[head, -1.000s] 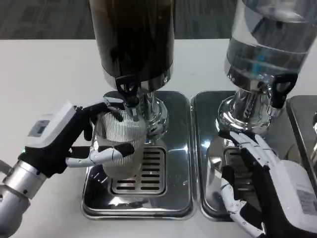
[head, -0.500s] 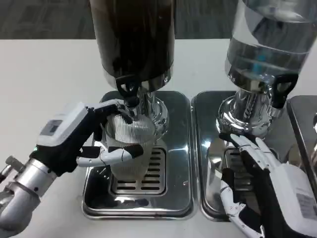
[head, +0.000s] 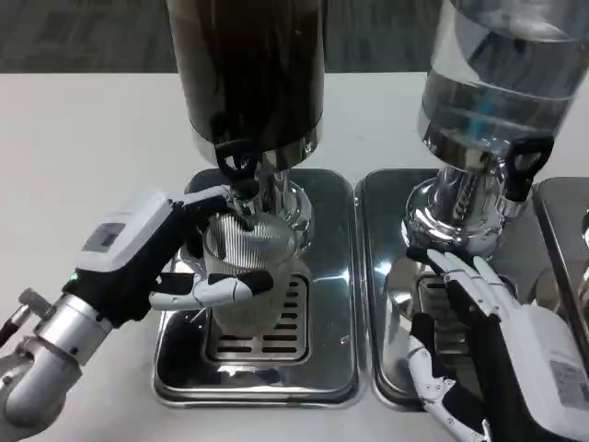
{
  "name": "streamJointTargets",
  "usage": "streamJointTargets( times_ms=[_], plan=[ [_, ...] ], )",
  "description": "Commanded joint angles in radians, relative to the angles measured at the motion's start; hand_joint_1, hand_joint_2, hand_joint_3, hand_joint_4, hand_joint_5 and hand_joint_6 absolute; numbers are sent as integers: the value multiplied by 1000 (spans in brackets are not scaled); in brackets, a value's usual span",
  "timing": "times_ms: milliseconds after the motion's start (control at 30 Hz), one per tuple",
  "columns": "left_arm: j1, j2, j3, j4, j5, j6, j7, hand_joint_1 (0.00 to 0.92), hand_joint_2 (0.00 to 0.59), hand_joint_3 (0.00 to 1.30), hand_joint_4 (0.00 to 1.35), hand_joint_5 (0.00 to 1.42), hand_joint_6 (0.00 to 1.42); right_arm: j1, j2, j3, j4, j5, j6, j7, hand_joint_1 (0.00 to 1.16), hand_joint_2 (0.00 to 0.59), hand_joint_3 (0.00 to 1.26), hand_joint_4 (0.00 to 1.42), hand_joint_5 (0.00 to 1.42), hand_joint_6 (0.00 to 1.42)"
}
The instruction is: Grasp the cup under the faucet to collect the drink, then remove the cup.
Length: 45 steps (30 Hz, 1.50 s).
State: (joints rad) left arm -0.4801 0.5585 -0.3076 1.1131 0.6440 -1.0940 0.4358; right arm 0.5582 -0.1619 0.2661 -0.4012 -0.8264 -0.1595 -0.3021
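Note:
A clear ribbed cup (head: 247, 262) stands on the left steel drip tray (head: 324, 368), directly under the black faucet (head: 237, 170) of the dark drink dispenser (head: 248, 74). My left hand (head: 152, 253) wraps around the cup from its left side, fingers curled across its front and back. The cup looks empty; no stream is visible from the faucet. My right hand (head: 488, 350) hovers open, fingers spread, over the right drip tray (head: 386, 276), below the clear water dispenser (head: 497, 83).
The water dispenser's black faucet (head: 520, 166) hangs just above my right hand. Bare white table (head: 83, 157) stretches to the left of the trays. A third tray edge (head: 561, 230) shows at the far right.
My left hand has shifted right and slightly forward with the cup, bringing it more squarely beneath the faucet. The right hand has barely moved.

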Motion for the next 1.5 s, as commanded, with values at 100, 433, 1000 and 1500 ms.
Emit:
streamJointTargets(
  times_ms=[100, 433, 1000, 1500],
  plan=[
    [-13, 4, -12, -6, -1, -3, -13, 255, 158, 360, 438, 675, 838, 3, 0, 3, -18, 6, 5, 8, 545, 586, 210, 157, 96, 181],
    [-8, 10, -17, -15, -6, 7, -38, 223, 128, 313, 350, 532, 630, 8, -9, -1, -28, 12, 1, 18, 550, 586, 210, 155, 101, 190],
    [16, 26, 8, -43, -38, -19, -45, 188, 74, 257, 227, 392, 458, -27, -10, 4, -18, 22, 0, 33, 551, 586, 214, 155, 108, 196],
    [202, 129, 158, -213, -262, -93, -193, 48, 99, 261, 289, 449, 547, -111, -23, -9, 17, 62, -4, 90, 556, 586, 219, 154, 108, 194]
  ],
)
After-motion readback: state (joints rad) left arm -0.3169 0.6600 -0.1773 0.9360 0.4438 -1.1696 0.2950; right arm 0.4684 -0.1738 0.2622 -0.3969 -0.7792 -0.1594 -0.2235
